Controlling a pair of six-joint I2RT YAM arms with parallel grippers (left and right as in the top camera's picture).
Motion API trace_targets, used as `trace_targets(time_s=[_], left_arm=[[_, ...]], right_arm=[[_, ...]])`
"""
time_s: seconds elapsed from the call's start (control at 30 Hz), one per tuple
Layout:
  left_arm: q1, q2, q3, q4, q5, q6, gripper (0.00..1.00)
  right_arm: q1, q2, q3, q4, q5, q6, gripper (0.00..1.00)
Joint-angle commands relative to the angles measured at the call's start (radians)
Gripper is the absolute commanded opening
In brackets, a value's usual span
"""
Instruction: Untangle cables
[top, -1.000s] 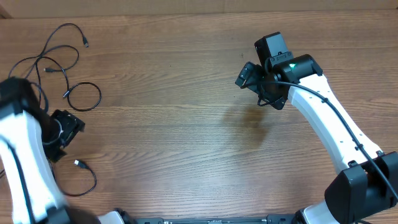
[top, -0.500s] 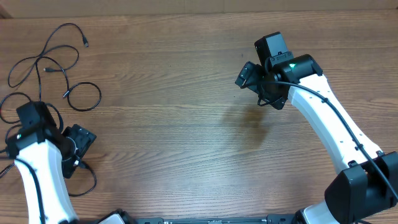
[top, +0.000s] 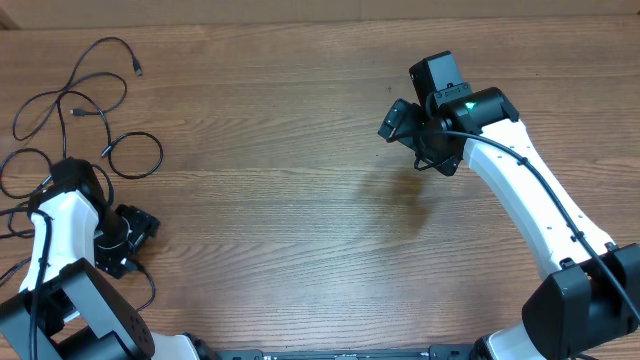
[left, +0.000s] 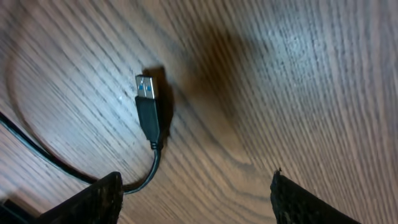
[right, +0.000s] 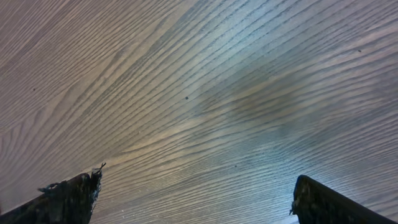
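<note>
The cables (top: 76, 104) lie as loose thin black strands at the table's far left, with one closed loop (top: 135, 155) beside them. A separate strand (top: 151, 290) curves near the front left edge. Its USB plug (left: 147, 102) lies flat on the wood in the left wrist view, and the cord bends down past the left finger (left: 93, 200). My left gripper (top: 128, 238) hovers over that plug, open, with the plug and its cord on the wood between its fingers. My right gripper (top: 397, 120) hangs open over bare wood at the far right of centre, away from every cable.
The wooden table (top: 300, 220) fills the view. The left arm's white link (top: 60, 240) covers part of the cables at the left edge. The right arm (top: 520, 190) reaches in from the front right corner. The right wrist view holds only wood grain (right: 199, 93).
The left arm has swung and folded back toward the front left, bringing its gripper down over the USB plug strand. The right arm has not moved.
</note>
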Motion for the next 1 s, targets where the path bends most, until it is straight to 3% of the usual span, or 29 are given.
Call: trace_targets(time_s=[0.0, 0.17, 0.5, 0.67, 0.77, 0.97], left_arm=[[0.0, 0.005, -0.024, 0.009, -0.017, -0.021, 0.77], [0.0, 0.005, -0.113, 0.095, -0.016, -0.021, 0.83], [0.0, 0.005, -0.169, 0.157, -0.024, -0.04, 0.62], [0.0, 0.005, -0.17, 0.156, -0.053, -0.04, 0.61], [0.0, 0.005, -0.172, 0.171, -0.078, -0.04, 0.66], [0.0, 0.005, -0.177, 0.183, -0.101, -0.041, 0.6]], right_arm=[[-0.003, 0.007, 0.001, 0.003, 0.002, -0.006, 1.0], [-0.003, 0.007, 0.001, 0.003, 0.002, -0.006, 1.0], [-0.003, 0.007, 0.001, 0.002, 0.002, -0.005, 1.0], [-0.003, 0.007, 0.001, 0.002, 0.002, -0.005, 1.0], [-0.003, 0.007, 0.001, 0.001, 0.002, -0.005, 1.0], [-0.003, 0.007, 0.001, -0.002, 0.002, -0.005, 1.0]])
